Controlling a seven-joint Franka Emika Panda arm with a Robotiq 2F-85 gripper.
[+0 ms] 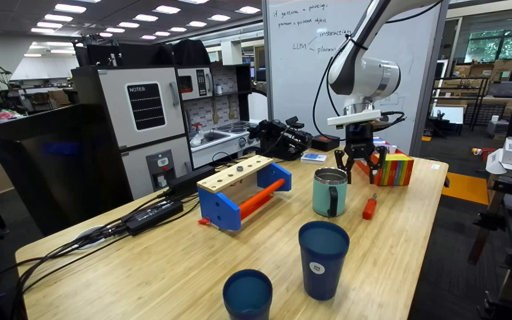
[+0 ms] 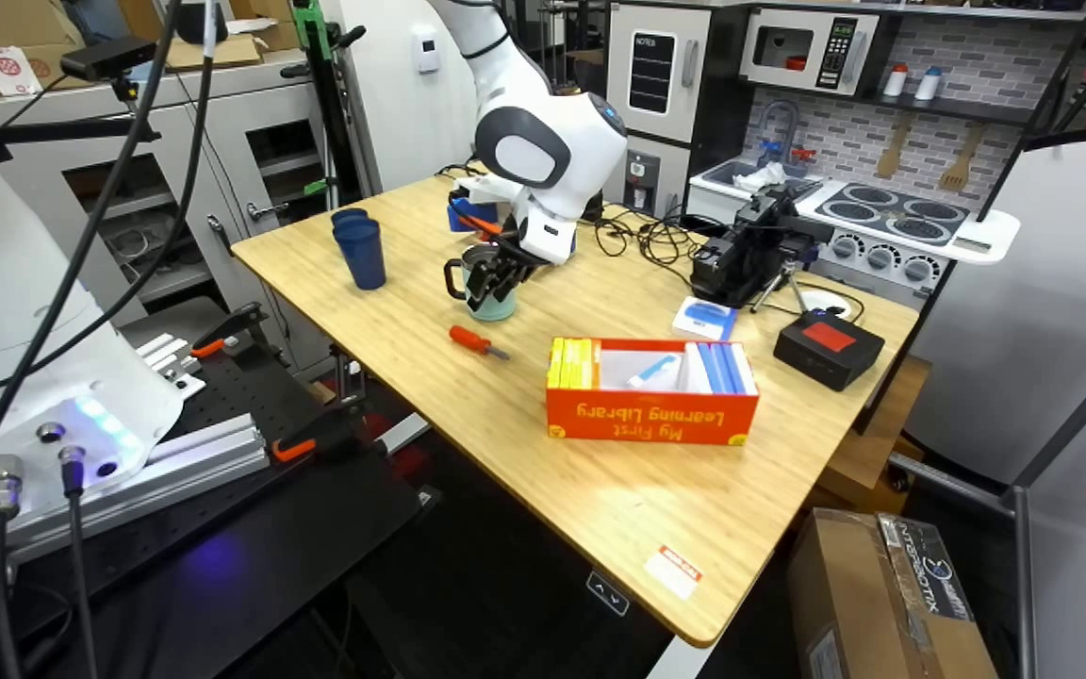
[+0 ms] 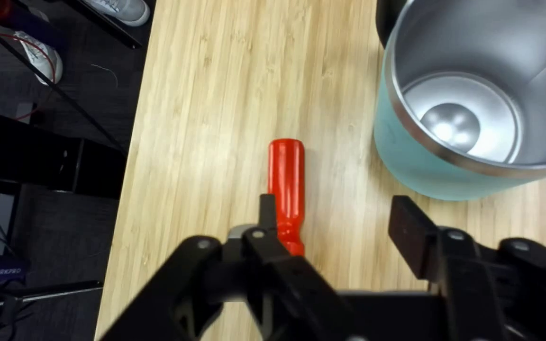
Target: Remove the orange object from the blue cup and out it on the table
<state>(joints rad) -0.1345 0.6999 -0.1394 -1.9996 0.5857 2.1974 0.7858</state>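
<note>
Where teal cup (image 1: 321,196) stands, screwdriver (image 1: 370,208) beside, box (image 2: 651,418) near

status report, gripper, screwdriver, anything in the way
Gripper open, holding nothing. Red-handled screwdriver lying on table. Upright teal mug close by, possible bump hazard.

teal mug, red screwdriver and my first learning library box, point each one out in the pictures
Teal mug (image 1: 322,195): an exterior view, on its outer wall.
Red screwdriver (image 3: 289,187): wrist view, on its handle.
My First Learning Library box (image 2: 651,415): an exterior view, on its lettered long side.
</note>
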